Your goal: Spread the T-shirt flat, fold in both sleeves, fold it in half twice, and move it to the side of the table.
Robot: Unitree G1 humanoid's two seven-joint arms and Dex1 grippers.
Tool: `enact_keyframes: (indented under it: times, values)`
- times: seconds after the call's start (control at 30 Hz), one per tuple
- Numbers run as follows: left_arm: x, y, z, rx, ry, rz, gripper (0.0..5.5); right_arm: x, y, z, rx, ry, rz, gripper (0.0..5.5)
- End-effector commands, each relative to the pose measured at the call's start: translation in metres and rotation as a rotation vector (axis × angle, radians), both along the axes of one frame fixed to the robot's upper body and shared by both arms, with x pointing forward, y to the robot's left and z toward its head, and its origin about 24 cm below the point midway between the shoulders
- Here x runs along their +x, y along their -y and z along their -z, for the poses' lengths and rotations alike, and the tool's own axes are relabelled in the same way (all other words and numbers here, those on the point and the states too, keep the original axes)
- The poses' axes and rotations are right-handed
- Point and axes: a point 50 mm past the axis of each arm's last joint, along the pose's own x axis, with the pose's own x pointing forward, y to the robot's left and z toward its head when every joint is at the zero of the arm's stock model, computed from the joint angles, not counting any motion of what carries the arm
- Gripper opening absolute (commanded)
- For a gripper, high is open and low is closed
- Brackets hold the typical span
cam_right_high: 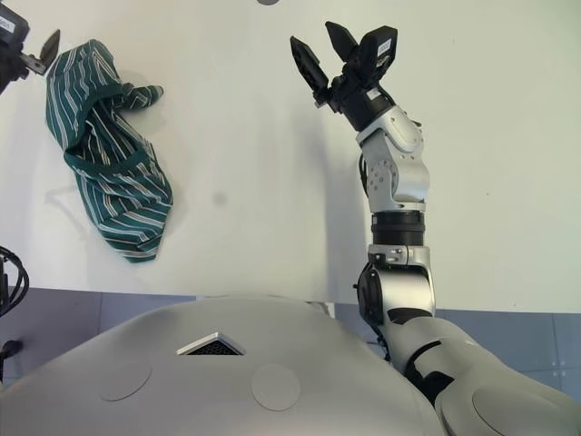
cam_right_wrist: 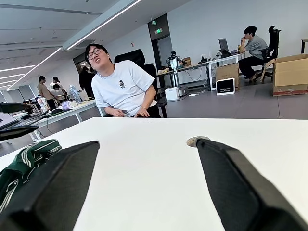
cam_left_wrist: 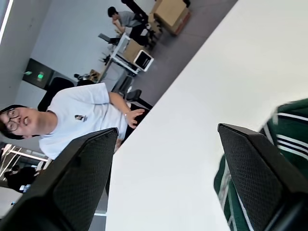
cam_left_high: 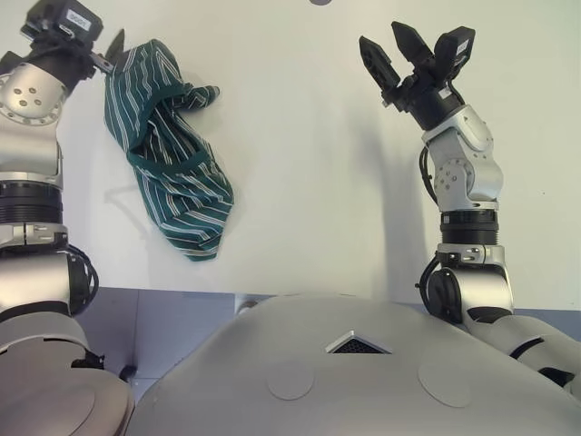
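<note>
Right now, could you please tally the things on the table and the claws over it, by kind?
T-shirt: 1
Claws: 2, the left claw and the right claw, both open
Total: 3

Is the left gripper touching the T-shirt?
Cannot tell. In the left eye view the open left gripper borders the T-shirt, with no plain contact or gap.

Head eyes overlook the table (cam_left_high: 309, 182); wrist cameras skim low across it.
</note>
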Motion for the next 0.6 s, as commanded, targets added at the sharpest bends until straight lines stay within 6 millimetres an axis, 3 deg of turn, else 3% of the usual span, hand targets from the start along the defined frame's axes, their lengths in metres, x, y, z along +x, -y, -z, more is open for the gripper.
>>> enact_keyframes:
  times: [0.03,0.13,0.2,0.3,0.47,0.53,0.6]
  values:
    - [-0.004,-0.018,0.019,0.156,-0.079,-0.061,3.81,-0.003,0.002,0.008,-0.035,-0.02,0.004,3.74]
    - [-0.015,-0.005,0.063,0.222,-0.276,0.033,3.81,-0.002,0.002,0.009,-0.049,-0.022,-0.002,3.74]
    - [-0.012,0.02,0.086,0.134,-0.349,0.102,3.81,-0.001,0.003,0.008,-0.055,-0.02,-0.007,3.74]
    - [0.007,0.066,0.098,0.026,-0.334,0.176,3.81,0.001,0.001,0.007,-0.061,-0.016,-0.018,3.74]
    - [0.043,0.164,0.078,-0.102,-0.145,0.401,3.81,0.006,0.002,0.003,-0.102,0.002,-0.044,3.74]
    - [0.051,0.193,0.059,-0.212,-0.047,0.49,3.81,0.008,0.006,0.0,-0.125,0.012,-0.051,3.74]
    - [0.06,0.209,0.043,-0.297,0.0,0.529,3.81,0.009,0.01,-0.002,-0.156,0.021,-0.059,3.74]
